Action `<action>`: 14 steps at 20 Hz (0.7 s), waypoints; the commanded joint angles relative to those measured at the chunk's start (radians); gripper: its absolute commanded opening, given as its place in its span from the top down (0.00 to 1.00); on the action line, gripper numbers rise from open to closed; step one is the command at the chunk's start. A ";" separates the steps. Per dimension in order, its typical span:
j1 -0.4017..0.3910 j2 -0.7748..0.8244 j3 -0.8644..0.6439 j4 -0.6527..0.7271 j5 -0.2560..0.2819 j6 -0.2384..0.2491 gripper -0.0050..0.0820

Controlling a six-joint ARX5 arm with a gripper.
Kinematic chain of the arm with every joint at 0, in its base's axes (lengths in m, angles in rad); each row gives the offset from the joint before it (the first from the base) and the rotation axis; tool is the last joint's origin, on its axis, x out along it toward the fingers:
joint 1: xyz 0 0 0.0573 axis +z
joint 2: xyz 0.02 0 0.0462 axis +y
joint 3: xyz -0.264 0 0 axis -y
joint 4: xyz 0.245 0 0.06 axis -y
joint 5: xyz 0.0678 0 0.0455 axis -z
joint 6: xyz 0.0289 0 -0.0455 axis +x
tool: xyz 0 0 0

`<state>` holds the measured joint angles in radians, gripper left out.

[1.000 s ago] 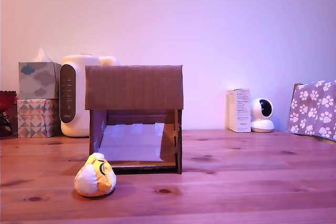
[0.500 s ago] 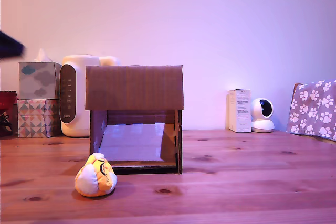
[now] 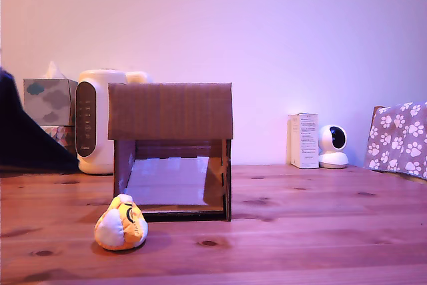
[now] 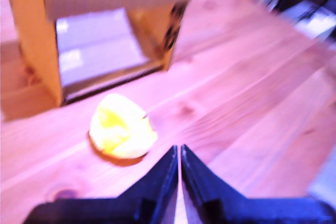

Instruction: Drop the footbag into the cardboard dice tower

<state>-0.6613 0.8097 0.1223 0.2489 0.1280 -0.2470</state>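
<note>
Wooden desk (image 3: 320, 231) is seen bare toward its front edge. Footbag (image 3: 121, 223), orange, yellow and white, sits just before the cardboard dice tower (image 3: 171, 158); end effector (image 4: 179, 163) is pressed together, empty.

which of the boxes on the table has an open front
The cardboard dice tower. Its front opening shows a pale ramp inside; the white box and tissue box are closed-sided.

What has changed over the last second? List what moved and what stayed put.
A dark shape, likely the arm, has come in from the exterior view's left and now covers the lower tissue box. The gripper has its fingers together and holds nothing. The footbag and cardboard dice tower have not moved.
</note>
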 commanded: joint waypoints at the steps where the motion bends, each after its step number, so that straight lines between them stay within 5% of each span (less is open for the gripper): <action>1: -0.003 0.038 0.011 0.057 -0.006 0.013 0.55; 2: -0.003 0.067 0.011 0.086 -0.014 0.013 0.23; 3: -0.003 0.092 0.012 0.103 -0.027 0.013 0.01; 5: -0.003 0.135 0.013 0.128 -0.033 0.024 0.11; 14: -0.002 0.298 0.050 0.256 -0.104 0.084 0.11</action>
<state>-0.6613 1.0931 0.1612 0.4953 0.0265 -0.1741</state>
